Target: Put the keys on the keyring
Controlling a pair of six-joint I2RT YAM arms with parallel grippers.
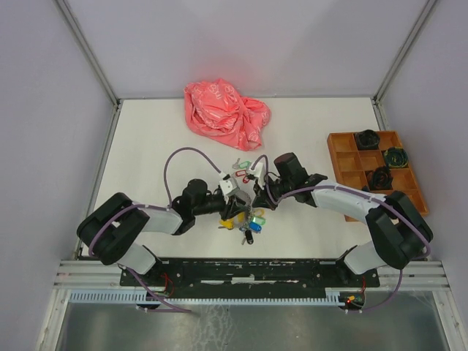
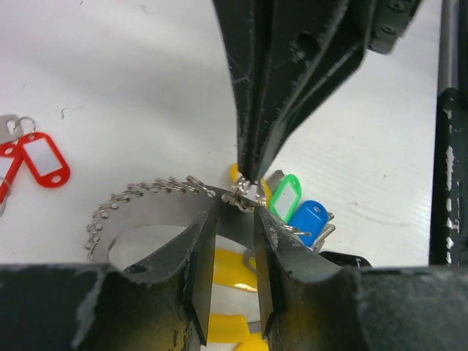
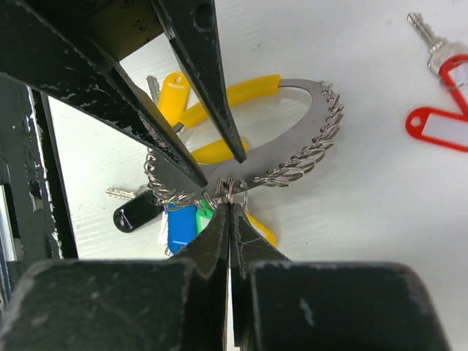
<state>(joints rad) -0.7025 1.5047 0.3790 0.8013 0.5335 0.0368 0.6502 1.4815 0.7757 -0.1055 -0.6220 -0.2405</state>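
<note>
The keyring (image 3: 311,150) is a flat grey metal loop strung with small wire rings, lying at the table's middle with yellow (image 3: 219,95), blue (image 3: 179,227) and green tags. My right gripper (image 3: 230,201) is shut on a small wire ring at the loop's near edge. My left gripper (image 2: 234,213) stands open from the opposite side, its fingers (image 3: 183,139) straddling the band without pressing on it. Loose keys with red tags (image 3: 439,130) lie apart on the table, also seen in the left wrist view as red-tagged keys (image 2: 45,157). In the top view both grippers meet over the bunch (image 1: 245,216).
A crumpled pink bag (image 1: 227,106) lies at the back of the table. An orange compartment tray (image 1: 344,157) holding dark round parts stands at the right. A black key fob (image 3: 135,212) sits with the bunch.
</note>
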